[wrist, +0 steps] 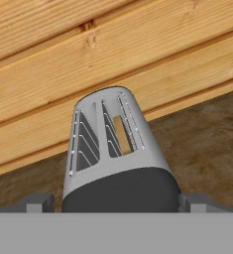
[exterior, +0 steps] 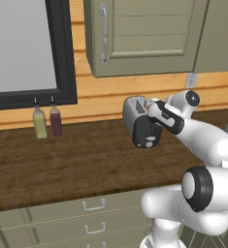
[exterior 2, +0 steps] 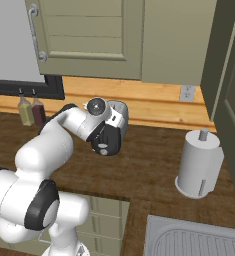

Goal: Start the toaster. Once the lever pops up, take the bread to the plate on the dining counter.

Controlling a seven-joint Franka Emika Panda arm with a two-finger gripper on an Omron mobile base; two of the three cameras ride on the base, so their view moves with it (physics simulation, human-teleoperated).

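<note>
The silver-grey toaster [exterior: 135, 114] [exterior 2: 118, 116] stands on the wooden counter against the plank wall, black end panel facing the robot. In the hand view the toaster [wrist: 108, 149] lies straight ahead, and the tan bread [wrist: 122, 134] sits down in its right slot. My gripper [wrist: 115, 203] is open above the black end, one fingertip [wrist: 36, 202] on each side and nothing held. In both base views the arm's wrist covers part of the toaster's top. The plate and the dining counter are out of view.
Two bottles [exterior: 39, 123] [exterior: 56, 121] stand by the wall, left of the toaster. A paper towel roll [exterior 2: 199, 165] stands to the right, with a sink [exterior 2: 194, 240] nearer. Wall cabinets [exterior: 144, 38] hang above. Drawers [exterior: 93, 206] run below the counter edge.
</note>
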